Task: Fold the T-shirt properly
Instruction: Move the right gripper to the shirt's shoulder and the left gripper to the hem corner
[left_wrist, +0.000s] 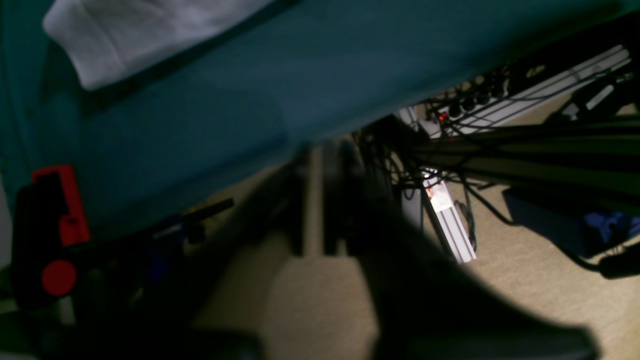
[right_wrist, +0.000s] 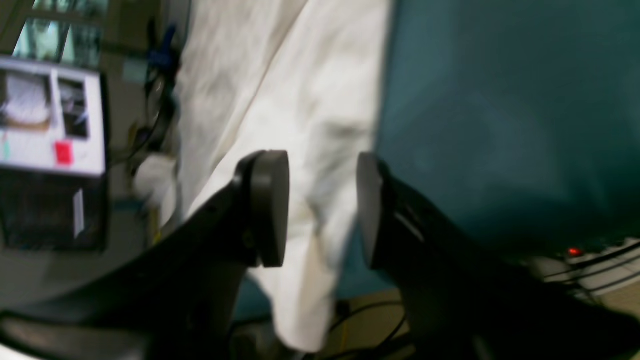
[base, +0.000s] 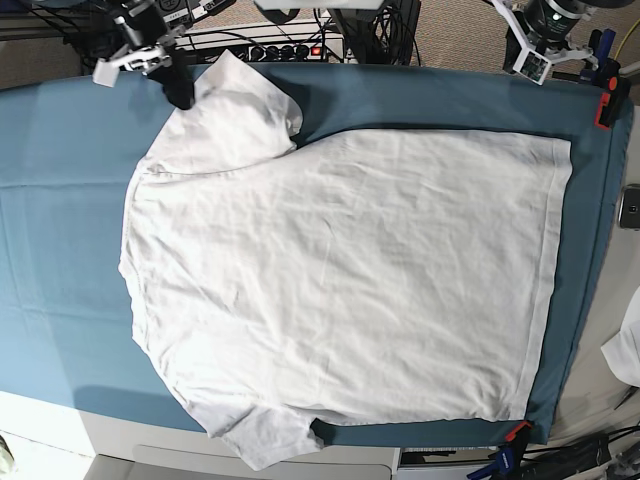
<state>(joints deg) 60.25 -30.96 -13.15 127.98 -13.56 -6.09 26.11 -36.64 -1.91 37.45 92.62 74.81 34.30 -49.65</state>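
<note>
Black pads of right gripper stand apart, nothing pinched, white T-shirt sleeve just behind gap. Shirt lies flat, spread wide on teal cloth sheet, no fold made yet. Step, my guess: go for sleeve at far edge. Next move needs pads to drop onto sleeve hem, squeeze only shirt, not teal sheet under it. Left gripper: dark blurry shape past table edge, over floor; squeezed nearly shut. Right wrist view smeared too.
</note>
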